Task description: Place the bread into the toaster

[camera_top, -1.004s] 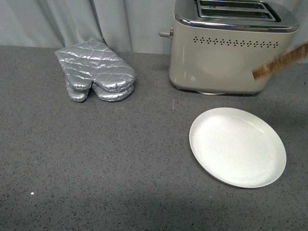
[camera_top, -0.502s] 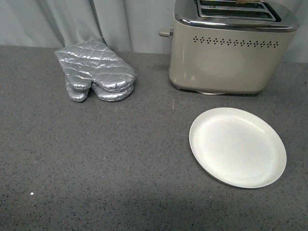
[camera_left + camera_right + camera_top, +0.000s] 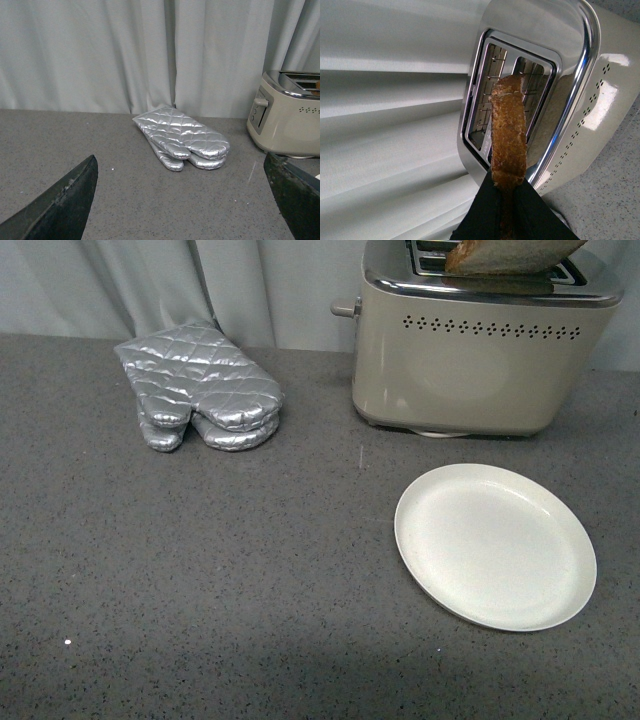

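Bread (image 3: 510,254) above the one-o'clock toaster (image 3: 470,360)
Right jaws pinch its end, edge-on to suit a slot (image 3: 490,95); left jaws gape empty.

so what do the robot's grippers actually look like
The left gripper has two matte black, wedge-shaped fingers with pale scuffs along their edges. The right gripper shows the same black fingers, tapering to a point. No cables or markings show; the front view shows neither arm.
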